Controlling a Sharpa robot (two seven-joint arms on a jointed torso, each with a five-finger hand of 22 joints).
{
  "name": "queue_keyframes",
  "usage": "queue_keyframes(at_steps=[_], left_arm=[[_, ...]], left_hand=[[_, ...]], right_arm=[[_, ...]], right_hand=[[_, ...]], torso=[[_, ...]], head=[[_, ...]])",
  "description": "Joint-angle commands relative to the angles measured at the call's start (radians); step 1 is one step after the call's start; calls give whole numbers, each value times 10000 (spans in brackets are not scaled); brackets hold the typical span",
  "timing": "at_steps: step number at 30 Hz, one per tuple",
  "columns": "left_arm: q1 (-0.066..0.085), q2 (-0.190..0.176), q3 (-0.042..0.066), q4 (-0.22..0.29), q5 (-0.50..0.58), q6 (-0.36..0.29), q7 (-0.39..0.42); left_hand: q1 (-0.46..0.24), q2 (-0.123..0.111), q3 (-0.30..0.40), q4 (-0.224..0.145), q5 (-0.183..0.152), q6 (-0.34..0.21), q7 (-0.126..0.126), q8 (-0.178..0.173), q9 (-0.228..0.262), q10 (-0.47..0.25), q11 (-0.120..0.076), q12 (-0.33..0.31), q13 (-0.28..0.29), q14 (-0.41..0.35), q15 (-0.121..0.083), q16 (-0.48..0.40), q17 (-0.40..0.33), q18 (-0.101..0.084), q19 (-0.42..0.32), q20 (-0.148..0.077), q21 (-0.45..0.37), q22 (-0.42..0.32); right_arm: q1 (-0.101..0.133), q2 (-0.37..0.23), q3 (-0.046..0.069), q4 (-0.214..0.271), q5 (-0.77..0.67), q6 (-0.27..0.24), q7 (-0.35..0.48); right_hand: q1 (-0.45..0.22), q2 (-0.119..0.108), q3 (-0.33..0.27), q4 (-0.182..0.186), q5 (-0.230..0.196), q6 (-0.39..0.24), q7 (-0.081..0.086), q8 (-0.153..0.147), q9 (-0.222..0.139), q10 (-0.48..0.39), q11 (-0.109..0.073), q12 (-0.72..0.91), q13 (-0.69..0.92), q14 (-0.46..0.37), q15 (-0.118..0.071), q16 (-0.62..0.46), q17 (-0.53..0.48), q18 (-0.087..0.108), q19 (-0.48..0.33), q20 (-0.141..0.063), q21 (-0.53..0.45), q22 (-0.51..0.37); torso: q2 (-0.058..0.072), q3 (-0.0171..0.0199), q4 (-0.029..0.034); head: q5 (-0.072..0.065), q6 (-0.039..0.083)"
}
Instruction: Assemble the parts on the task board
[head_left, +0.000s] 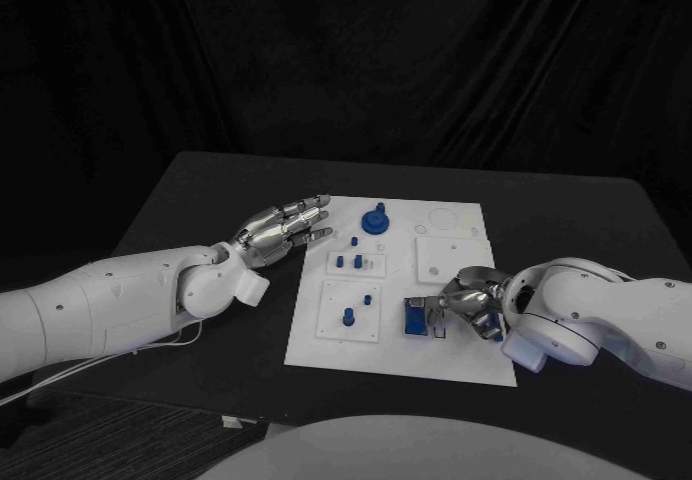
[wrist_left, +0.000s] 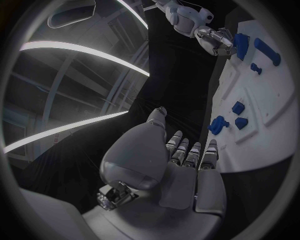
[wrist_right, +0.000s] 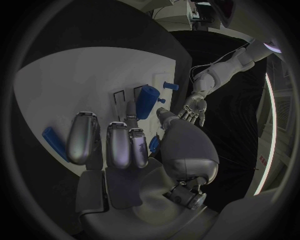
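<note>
White task board (head_left: 433, 350) lies mid-surface (head_left: 173, 190) from the head camera, unlettered; the right hand (head_left: 464, 300) pinches a blue block (head_left: 415, 322) at its near right, the left hand (head_left: 281, 232) hovers beside it, fingers apart, empty. Left wrist: blue parts (wrist_left: 219, 124) stand on the board. Right wrist: fingers (wrist_right: 119, 145) curl over a blue part (wrist_right: 145, 100).

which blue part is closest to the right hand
The blue block near the task board's front edge; the right hand's fingers are at it. Another blue part lies to the right; the rest lie farther left or back.
</note>
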Motion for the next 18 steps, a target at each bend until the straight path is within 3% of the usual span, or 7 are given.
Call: queue_keyframes(at_steps=[1, 9, 13, 16, 18], left_arm=[[-21, 22, 9, 5, 52, 170, 73], [-32, 29, 9, -7, 52, 194, 57], [-39, 37, 9, -20, 52, 210, 51], [-45, 34, 9, -24, 52, 223, 53], [-50, 27, 9, -27, 52, 222, 51]], left_hand=[[-8, 89, 25, -57, 44, -10, 65, 47, 6, -5, 44, 34, 11, 23, -48, 43, 15, 111, 47, -21, 47, -16], [-8, 89, 25, -57, 44, -10, 65, 47, 6, -5, 44, 34, 11, 23, -48, 43, 15, 111, 47, -21, 47, -16], [-8, 89, 25, -57, 44, -10, 65, 47, 6, -5, 44, 34, 11, 23, -48, 43, 15, 111, 47, -21, 47, -16], [-15, 93, 26, -57, 47, 4, 67, 54, 8, -5, 41, 39, 11, 23, -33, 43, 14, 111, 46, -20, 46, -21], [-15, 93, 26, -57, 47, 4, 67, 54, 8, -5, 41, 39, 11, 23, -33, 43, 14, 111, 46, -20, 46, -21]], right_arm=[[-28, 0, 0, -5, -122, 178, -99], [-30, -12, 0, 14, -125, 226, -92], [-30, -80, 0, 72, -138, 131, -62], [-29, -218, 1, 203, -255, -53, 42], [-26, -368, 2, 344, -485, -169, 192]], right_hand=[[-134, 31, -93, 179, -156, -62, -3, 83, -26, 1031, 20, 36, 2635, 508, 42, 2, -11, -69, -13, 41, -30, 1689], [-191, 24, -292, 394, -327, -95, -3, 154, -66, 1031, 20, 36, 2635, 507, 42, 6, -22, -64, -21, 40, -51, 1683], [-221, -1, -533, 640, -700, -123, -4, 242, -113, 1031, 20, 36, 2635, 506, 42, 15, -26, -65, -19, 41, -43, 1684], [-221, -7, -553, 660, -720, -126, -5, 249, -116, 1031, 20, 36, 2635, 509, 42, 22, -13, -63, -22, 41, -51, 1682], [149, -64, -614, 547, -636, -141, -21, 380, -105, 1031, 7, 36, 2635, 520, 33, 56, 32, -67, -11, 33, -27, 1688]], torso=[[0, 0, 0], [0, -2, 2], [0, 0, 3], [-2, 4, 1], [-2, 6, 1]], head=[[13, 0], [16, 0], [19, 0], [43, 0], [44, 0]])
